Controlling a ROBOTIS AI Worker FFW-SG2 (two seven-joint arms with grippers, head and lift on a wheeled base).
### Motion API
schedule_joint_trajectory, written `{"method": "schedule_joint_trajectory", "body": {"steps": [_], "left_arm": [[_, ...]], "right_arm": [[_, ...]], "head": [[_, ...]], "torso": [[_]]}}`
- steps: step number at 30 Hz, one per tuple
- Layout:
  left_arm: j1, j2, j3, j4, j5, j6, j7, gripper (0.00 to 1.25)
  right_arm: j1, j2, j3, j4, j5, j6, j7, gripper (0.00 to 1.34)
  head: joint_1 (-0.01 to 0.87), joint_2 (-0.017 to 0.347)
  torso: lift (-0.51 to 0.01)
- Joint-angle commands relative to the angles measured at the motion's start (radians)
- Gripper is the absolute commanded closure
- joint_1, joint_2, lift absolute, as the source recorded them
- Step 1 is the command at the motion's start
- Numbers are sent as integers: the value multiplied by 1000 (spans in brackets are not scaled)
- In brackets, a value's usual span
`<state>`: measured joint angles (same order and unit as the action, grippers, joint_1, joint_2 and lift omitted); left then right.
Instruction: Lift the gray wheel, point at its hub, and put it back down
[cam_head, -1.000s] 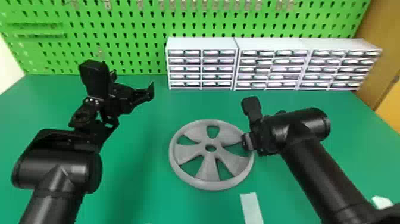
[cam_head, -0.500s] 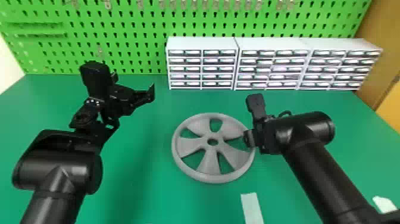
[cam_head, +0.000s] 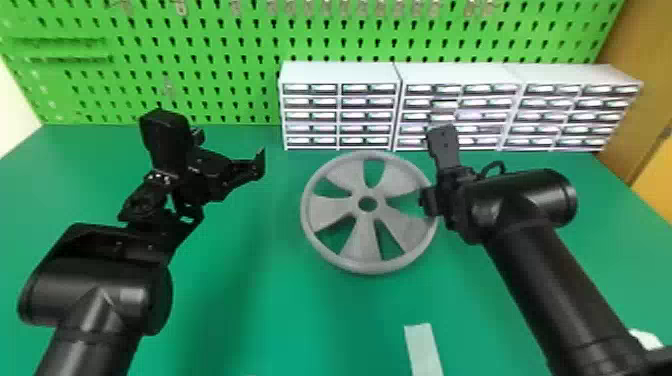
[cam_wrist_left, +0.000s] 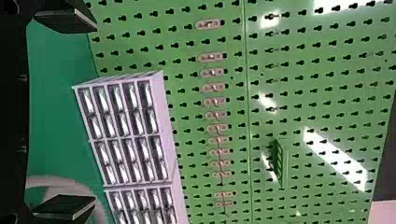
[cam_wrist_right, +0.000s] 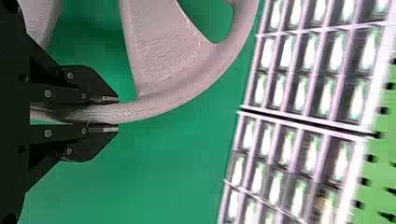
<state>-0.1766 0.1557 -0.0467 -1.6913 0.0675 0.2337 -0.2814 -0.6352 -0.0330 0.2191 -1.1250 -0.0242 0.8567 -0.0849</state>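
"How is the black right arm (cam_head: 545, 280) standing?"

"It's slanting in from the head view's lower right corner, its wrist bending over so the right pincer (cam_head: 427, 200) is pointing left. That pincer is closing its two flat fingers tightly on the rim of the gray five-spoked wheel (cam_head: 367, 265), gripping the right side."

"And the wheel?"

"It's hanging above the green bench (cam_head: 260, 310), its round hub hole (cam_head: 368, 203) facing up toward the head camera."

"What's the black left arm (cam_head: 95, 295) doing?"

"It's coming in from the lower left, wrist turning toward the middle. Its left pincer (cam_head: 229, 150) is holding nothing; in its wrist view the fingers are standing wide apart."

"Any containers?"

"Three white cabinets (cam_head: 340, 72) of small dark-fronted drawers are standing side by side at the back, against the green pegboard (cam_head: 240, 40). Pale patches are showing on the drawer fronts, but I'm not making out any contents."

"Room to move?"

"A broad stretch of green is lying between the left pincer and the wheel. At the back, the wheel's far rim is close to the cabinets' foot in the head view. A pale flat strip (cam_head: 424, 350) is lying nearer the robot."
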Motion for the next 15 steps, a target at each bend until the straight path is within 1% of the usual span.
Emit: {"method": "schedule_joint_trajectory", "body": {"steps": [1,8,15], "left_arm": [[17,4,-1,-27,2,18,-7,-2],[60,12,5,-87,5,58,-24,-2],[108,12,18,-154,8,99,-35,-2]], "right_arm": [[-4,-4,0,-25,23,-47,-4,1231],[-8,-12,2,-94,64,-93,-56,1231],[5,-18,-14,-167,64,-156,-104,1231]], "head": [[692,48],[692,48],[692,48]], "torso": [[-88],[-88],[-88]]}}
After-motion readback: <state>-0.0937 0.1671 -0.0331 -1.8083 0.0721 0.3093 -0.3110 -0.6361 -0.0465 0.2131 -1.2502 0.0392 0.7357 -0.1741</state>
